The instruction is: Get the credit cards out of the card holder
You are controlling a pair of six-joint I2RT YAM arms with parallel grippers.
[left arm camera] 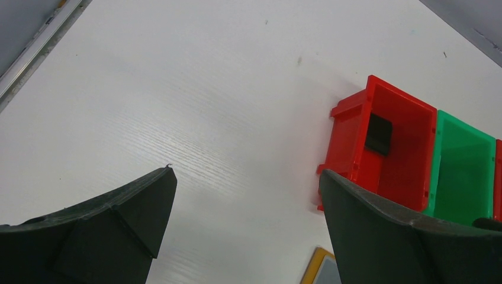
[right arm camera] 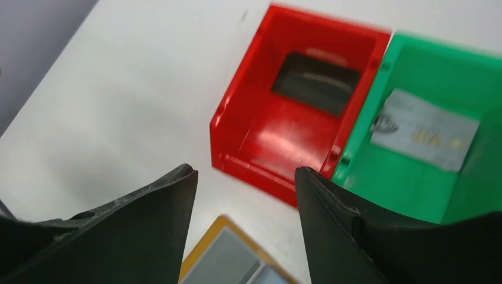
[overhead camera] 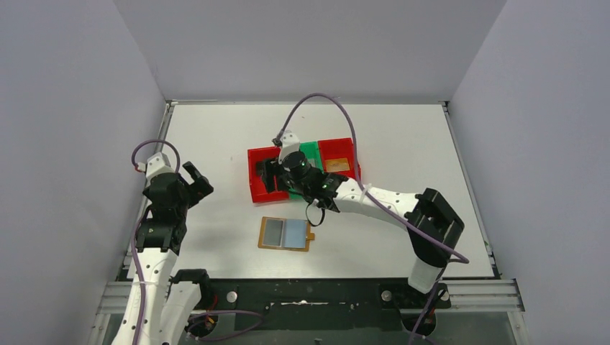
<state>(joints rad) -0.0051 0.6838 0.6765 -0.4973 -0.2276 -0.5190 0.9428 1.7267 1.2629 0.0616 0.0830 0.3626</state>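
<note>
Nearest us, the card holder (overhead camera: 285, 233) lies open and flat on the bench (overhead camera: 403, 144), pale sleeves up and looking empty. Out left, the left end effector (left arm camera: 247, 171) hangs above bare bench, jaws wide, nothing in them. Further out, the right end effector (right arm camera: 245, 171) hovers by the bins, jaws apart and empty too. Beyond it, the black card (right arm camera: 315, 83) sits in the left red bin (right arm camera: 234, 118), the silver-grey card (right arm camera: 423, 130) in the green bin (right arm camera: 379, 177), and the orange-brown card (overhead camera: 337, 164) in the right red bin (overhead camera: 334, 147). All three out, I'd say, so this looks like the release step. Next call: lift clear without clipping a bin wall.
</note>
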